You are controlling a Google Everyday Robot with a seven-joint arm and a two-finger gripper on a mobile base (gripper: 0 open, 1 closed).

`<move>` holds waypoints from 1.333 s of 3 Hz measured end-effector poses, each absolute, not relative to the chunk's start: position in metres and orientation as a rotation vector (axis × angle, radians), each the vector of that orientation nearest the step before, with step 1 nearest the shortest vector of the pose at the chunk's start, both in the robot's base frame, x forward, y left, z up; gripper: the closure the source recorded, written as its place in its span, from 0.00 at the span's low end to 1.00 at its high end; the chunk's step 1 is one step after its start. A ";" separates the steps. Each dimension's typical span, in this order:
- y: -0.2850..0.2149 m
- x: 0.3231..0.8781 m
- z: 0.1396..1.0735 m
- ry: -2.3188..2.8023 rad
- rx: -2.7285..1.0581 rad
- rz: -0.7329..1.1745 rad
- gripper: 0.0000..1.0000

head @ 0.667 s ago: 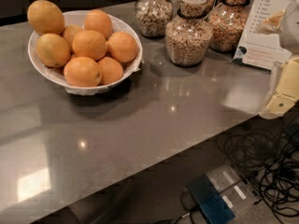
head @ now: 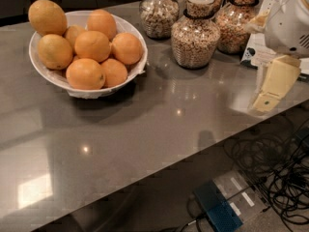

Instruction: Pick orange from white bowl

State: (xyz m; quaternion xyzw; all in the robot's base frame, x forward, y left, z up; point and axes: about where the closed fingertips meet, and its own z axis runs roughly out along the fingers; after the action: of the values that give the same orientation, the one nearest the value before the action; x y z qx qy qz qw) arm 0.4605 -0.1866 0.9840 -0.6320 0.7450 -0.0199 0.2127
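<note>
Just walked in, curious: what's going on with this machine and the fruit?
A robot arm is meant to take an orange from the white bowl on the counter. Its claw hangs at the right edge, past the cereal jars, well away from the bowl. The fruit sits untouched in the bowl.

Three glass jars of cereal stood on the gray table, and black cords lay on the floor by a blue box

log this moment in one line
phase: pre-grasp | tool: far right, over table edge, apart from white bowl | orange: in white bowl, untouched | jars: three, behind
</note>
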 end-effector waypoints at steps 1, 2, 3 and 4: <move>-0.154 0.487 0.979 1.955 -1.804 -0.009 0.00; -0.128 0.511 0.976 1.861 -1.825 0.030 0.00; -0.106 0.527 0.983 1.766 -1.837 0.057 0.00; -0.106 0.528 0.983 1.766 -1.837 0.057 0.00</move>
State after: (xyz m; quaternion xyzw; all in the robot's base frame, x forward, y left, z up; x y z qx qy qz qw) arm 0.5276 -0.1064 0.9829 -0.6893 0.6627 0.0213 0.2919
